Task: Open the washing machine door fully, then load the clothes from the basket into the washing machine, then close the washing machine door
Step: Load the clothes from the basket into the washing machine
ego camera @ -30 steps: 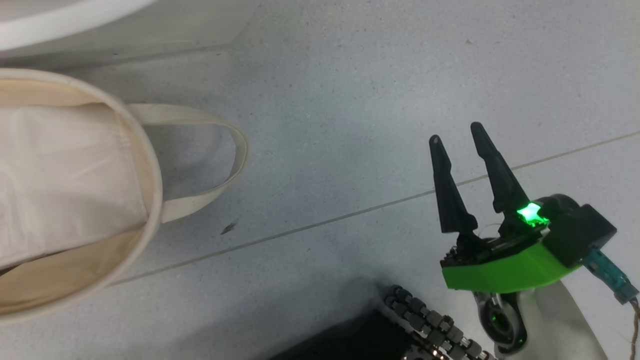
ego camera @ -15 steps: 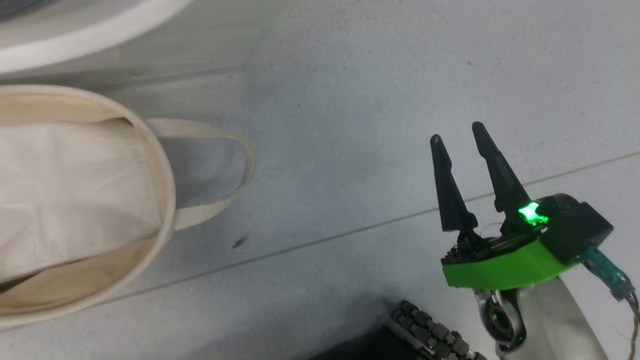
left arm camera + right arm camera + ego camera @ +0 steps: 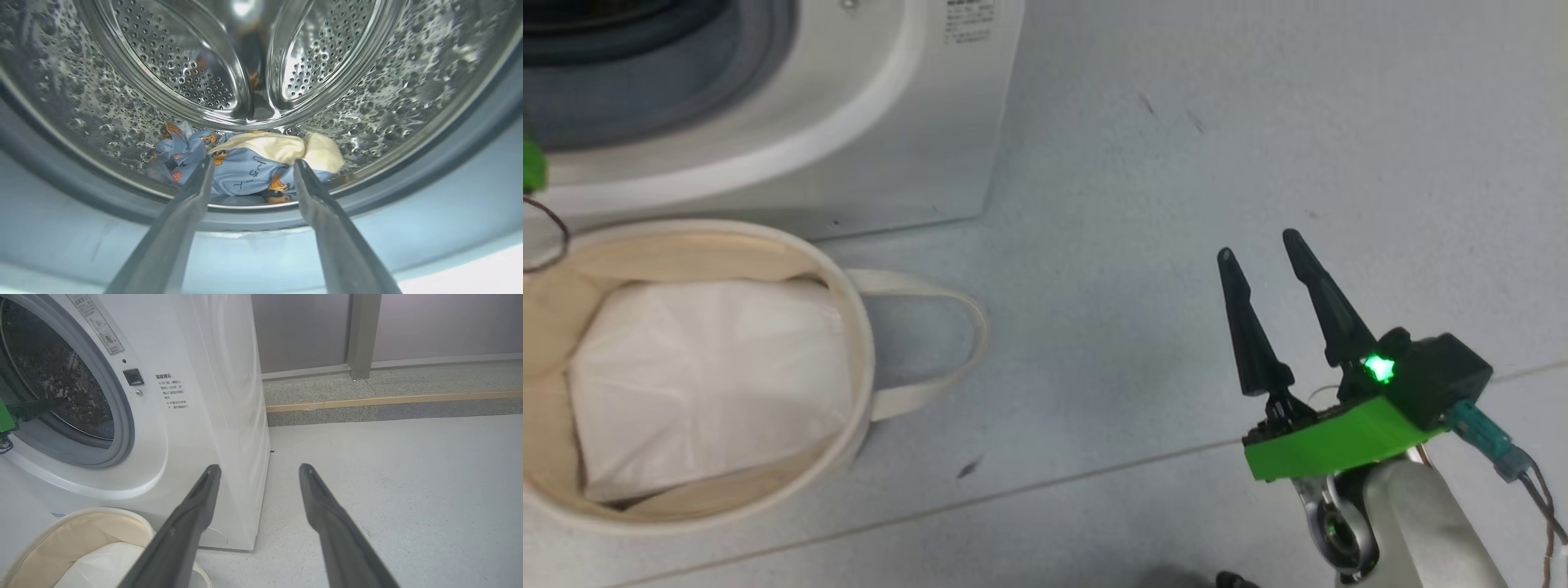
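Head camera has tilted up since a second ago, and the whole picture has shifted. This is a change of view, not of the things.

- The washing machine [image 3: 915, 122] now fills the top left with its white front and grey ring [image 3: 760, 49]. Earlier only a curved white edge showed there.
- The basket [image 3: 866, 359] shows more of its round rim and sits further right in the picture. It stands on the floor [image 3: 1176, 122] just in front of the machine. Inside lies the white liner pad [image 3: 711, 376], as before. One strap handle [image 3: 964, 327] lies out flat on its right side, unchanged.
- The floor seam runs lower in the picture than it did.

Right gripper [image 3: 1258, 249]: hovers over bare floor at the lower right, well apart from the basket. Its fingers are spread wide with nothing between them, the same pose as in both earlier pictures. Its own camera looks past the tips [image 3: 259, 467] at the machine's right front corner [image 3: 245, 416], with the basket rim [image 3: 102, 510] at lower left.

Left gripper [image 3: 253, 162]: at the drum mouth, pointing in over the grey seal [image 3: 261, 253]. Its fingers are wide apart and grip nothing.

The clothes [image 3: 245, 171] lie in a heap on the bottom of the steel drum [image 3: 122, 102], just beyond the left fingertips. They are blue printed fabric with a cream piece [image 3: 286, 149] on top at the right. Whether the tips touch them cannot be told.
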### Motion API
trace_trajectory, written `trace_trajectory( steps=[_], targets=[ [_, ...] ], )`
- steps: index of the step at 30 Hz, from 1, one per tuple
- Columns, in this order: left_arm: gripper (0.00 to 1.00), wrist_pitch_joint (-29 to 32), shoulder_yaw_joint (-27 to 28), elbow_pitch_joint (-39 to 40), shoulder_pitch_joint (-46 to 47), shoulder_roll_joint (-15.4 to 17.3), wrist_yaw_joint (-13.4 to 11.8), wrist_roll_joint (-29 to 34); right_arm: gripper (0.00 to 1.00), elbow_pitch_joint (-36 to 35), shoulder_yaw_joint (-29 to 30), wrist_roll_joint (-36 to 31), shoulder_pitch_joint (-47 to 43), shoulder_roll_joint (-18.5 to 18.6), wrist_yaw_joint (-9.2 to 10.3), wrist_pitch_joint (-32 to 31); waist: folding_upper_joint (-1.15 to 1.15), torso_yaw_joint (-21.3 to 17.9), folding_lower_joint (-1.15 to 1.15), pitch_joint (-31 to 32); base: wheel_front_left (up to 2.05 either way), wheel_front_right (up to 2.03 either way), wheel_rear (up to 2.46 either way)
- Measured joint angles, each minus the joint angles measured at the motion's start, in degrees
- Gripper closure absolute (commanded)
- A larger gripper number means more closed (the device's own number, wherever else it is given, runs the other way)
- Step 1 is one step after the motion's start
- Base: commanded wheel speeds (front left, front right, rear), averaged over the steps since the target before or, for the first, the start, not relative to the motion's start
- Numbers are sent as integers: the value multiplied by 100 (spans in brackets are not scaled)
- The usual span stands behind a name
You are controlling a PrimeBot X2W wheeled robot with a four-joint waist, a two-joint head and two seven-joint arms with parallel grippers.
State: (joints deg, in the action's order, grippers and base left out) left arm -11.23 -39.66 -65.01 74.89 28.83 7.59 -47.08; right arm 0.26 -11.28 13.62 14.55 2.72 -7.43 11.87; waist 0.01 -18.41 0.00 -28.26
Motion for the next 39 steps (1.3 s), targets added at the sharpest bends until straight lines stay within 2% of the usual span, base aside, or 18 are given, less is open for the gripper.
trace_trajectory(
  steps=[8, 13, 18, 23, 26, 27, 39],
  targets=[
    [0, -287, -85, 710, -1294, -315, 0, -434, 0, 103, 45, 119, -357, 268, 0, -243, 0, 340, 0, 950, 0, 0, 0],
    [0, -297, 29, 1299, -2063, -354, -53, -586, 0, 99, 114, 214, -587, 398, 0, -358, 0, 555, 0, 1421, 0, 0, 0],
    [0, -304, 510, 2241, -2757, -291, -472, -405, 0, 76, 159, 318, -747, 504, 0, -425, 0, 763, 0, 1763, 0, 0, 0],
    [0, -304, 891, 3182, -3914, -275, -873, -319, 0, 79, 164, 414, -861, 536, 0, -433, 0, 890, 0, 2094, 0, 0, 0],
    [0, -304, 1018, 3650, -4628, -256, -1129, -310, 0, 118, 151, 460, -939, 614, 0, -478, 0, 927, 0, 2291, 0, 0, 0],
    [0, -304, 1018, 3650, -4628, -256, -1129, -310, 0, 118, 151, 460, -939, 614, 0, -478, 0, 927, 0, 2291, 0, 0, 0],
    [0, -304, 1358, 5272, -6200, 59, -2092, -269, 0, 109, 129, 570, -1060, 712, 0, -533, 0, 1069, 0, 2628, 0, 0, 0]
  ],
)
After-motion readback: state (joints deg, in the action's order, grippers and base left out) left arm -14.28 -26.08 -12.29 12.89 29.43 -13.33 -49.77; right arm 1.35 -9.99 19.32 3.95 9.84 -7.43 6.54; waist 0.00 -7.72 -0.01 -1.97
